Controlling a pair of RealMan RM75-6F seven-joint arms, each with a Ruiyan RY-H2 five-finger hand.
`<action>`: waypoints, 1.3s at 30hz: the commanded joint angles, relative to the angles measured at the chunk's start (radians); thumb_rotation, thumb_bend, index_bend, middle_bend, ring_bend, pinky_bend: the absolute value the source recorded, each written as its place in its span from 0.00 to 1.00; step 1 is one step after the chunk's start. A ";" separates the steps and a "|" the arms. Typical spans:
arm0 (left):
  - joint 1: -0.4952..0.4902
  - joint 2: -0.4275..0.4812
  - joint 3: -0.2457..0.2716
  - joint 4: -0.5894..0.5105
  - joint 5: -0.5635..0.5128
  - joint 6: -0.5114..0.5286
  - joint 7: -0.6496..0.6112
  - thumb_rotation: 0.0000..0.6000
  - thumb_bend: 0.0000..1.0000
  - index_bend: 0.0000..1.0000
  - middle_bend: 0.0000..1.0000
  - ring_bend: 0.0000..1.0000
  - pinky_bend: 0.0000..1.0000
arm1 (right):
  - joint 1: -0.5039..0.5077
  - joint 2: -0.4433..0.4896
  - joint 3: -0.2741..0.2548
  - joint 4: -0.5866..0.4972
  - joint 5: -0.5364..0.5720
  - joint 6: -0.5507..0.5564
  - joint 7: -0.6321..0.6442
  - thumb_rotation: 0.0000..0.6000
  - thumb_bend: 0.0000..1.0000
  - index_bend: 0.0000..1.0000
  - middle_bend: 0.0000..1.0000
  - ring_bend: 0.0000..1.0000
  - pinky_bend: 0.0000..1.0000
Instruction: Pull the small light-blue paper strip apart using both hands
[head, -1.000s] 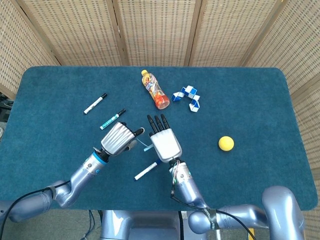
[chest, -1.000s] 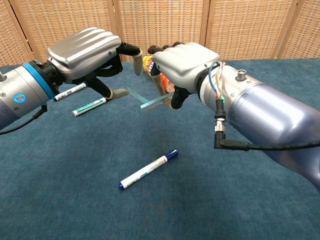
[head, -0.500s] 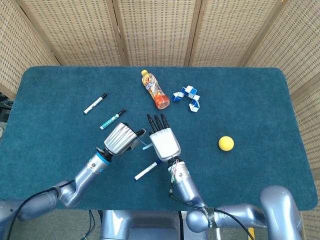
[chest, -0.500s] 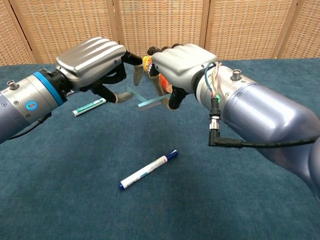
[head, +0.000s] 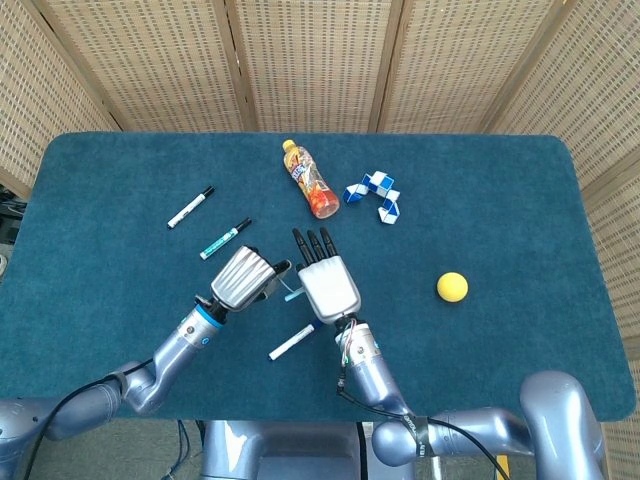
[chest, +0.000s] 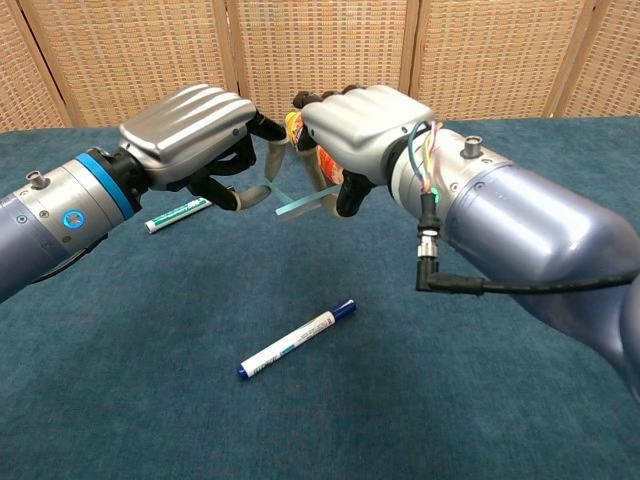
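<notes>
The small light-blue paper strip (chest: 305, 206) hangs in the air between my two hands, above the blue table. My right hand (chest: 365, 125) pinches its right end between thumb and a finger. My left hand (chest: 190, 130) is close on the other side, its fingers curled. The strip's left end lies between that hand's thumb and a fingertip (chest: 272, 165); whether they press on it does not show. In the head view the strip (head: 291, 292) is a sliver between the left hand (head: 243, 278) and the right hand (head: 328, 285).
A white marker with a blue cap (chest: 295, 340) lies on the table below the hands. A teal marker (head: 225, 238) and a black-capped one (head: 190, 207) lie to the left. Behind are an orange drink bottle (head: 308, 180) and a blue-white snake puzzle (head: 375, 192); a yellow ball (head: 452, 287) lies to the right.
My left hand has moved down a little, and its thumb and fingertip have come in around the strip's left end. The right hand has kept its pinch and barely moved.
</notes>
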 joint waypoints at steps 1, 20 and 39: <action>-0.002 -0.004 0.003 0.005 -0.004 0.003 -0.009 1.00 0.37 0.60 0.99 0.98 0.84 | 0.000 0.001 -0.001 0.000 0.000 -0.001 0.000 1.00 0.47 0.61 0.01 0.00 0.00; -0.009 -0.020 0.013 0.023 -0.021 0.012 -0.017 1.00 0.66 0.77 1.00 0.98 0.84 | -0.004 0.005 -0.006 0.010 0.003 -0.005 0.012 1.00 0.49 0.61 0.01 0.00 0.00; 0.092 0.047 0.050 0.223 -0.081 0.059 -0.194 1.00 0.67 0.81 1.00 0.98 0.85 | -0.007 0.009 -0.004 0.086 0.012 -0.035 0.051 1.00 0.49 0.61 0.01 0.00 0.00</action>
